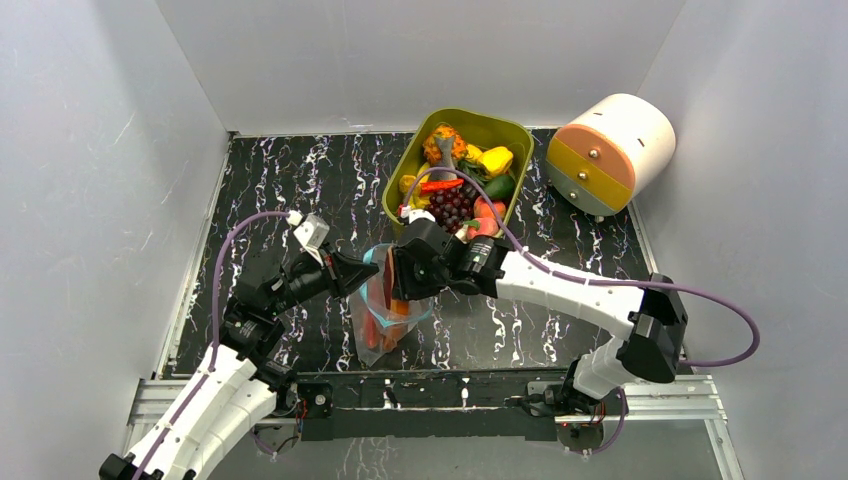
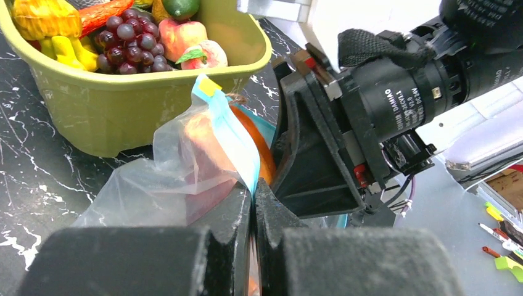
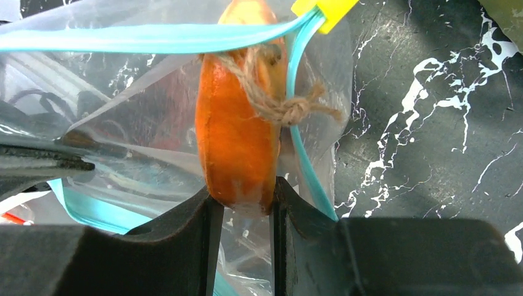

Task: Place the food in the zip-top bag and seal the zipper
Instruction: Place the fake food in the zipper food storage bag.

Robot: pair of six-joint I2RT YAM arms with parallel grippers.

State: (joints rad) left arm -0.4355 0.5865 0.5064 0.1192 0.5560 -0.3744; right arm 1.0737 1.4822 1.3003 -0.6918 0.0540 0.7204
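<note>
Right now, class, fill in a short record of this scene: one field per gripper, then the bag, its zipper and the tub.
left gripper: shut, pinching the zipper of the zip-top bag
right gripper: opening to release an orange food piece tied with twine
orange food piece: in the bag's mouth
bag contents: reddish food inside
zipper: open, not sealed
olive tub: behind the bag, holds grapes and other toy food

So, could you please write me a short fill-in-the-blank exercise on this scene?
The right gripper is releasing food coloured ____.
The left gripper pinches the bag's zipper, which ends in a ____ tab.
The grapes lie ____ the tub.
Missing words: orange; yellow; in.
</note>
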